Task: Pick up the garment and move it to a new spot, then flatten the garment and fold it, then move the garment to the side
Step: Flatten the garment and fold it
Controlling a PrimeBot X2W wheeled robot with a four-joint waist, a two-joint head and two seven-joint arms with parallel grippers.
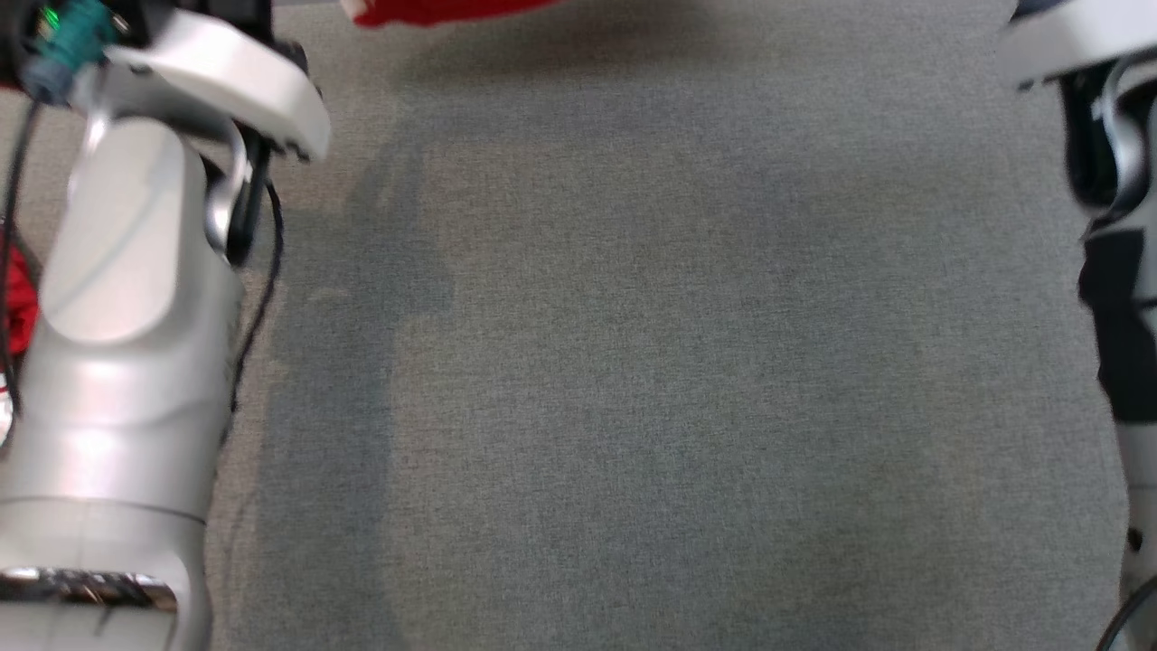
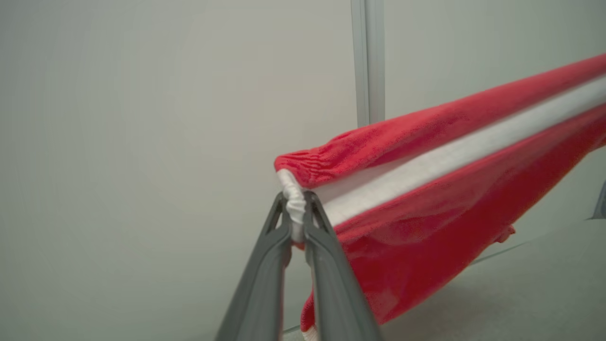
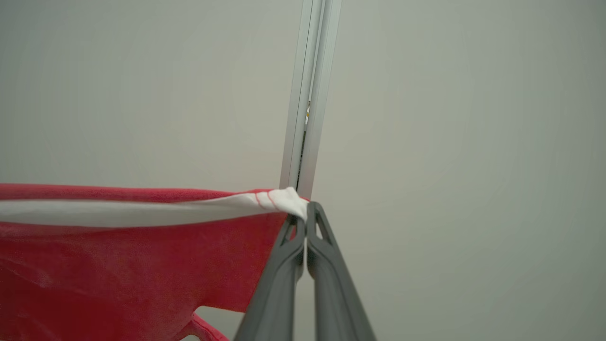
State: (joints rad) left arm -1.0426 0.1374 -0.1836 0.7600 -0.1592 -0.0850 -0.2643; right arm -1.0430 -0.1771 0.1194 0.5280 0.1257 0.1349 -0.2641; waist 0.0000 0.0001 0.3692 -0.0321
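Note:
The garment [image 2: 426,199] is red with a white band and hangs stretched in the air between my two grippers. My left gripper [image 2: 297,222] is shut on the bunched white band at one end, in the left wrist view. At the other end, my right gripper [image 3: 303,220] is shut on a white corner of the garment [image 3: 142,255], whose red cloth hangs down to the left of the fingers. In the head view a strip of the red garment [image 1: 434,11] shows at the top edge, above the grey cloth-covered table [image 1: 633,362].
My pale left forearm [image 1: 136,316] rises along the left side of the head view and the right arm [image 1: 1121,226] along the right edge. A pale wall with a vertical metal rail [image 3: 310,94] stands behind the held garment.

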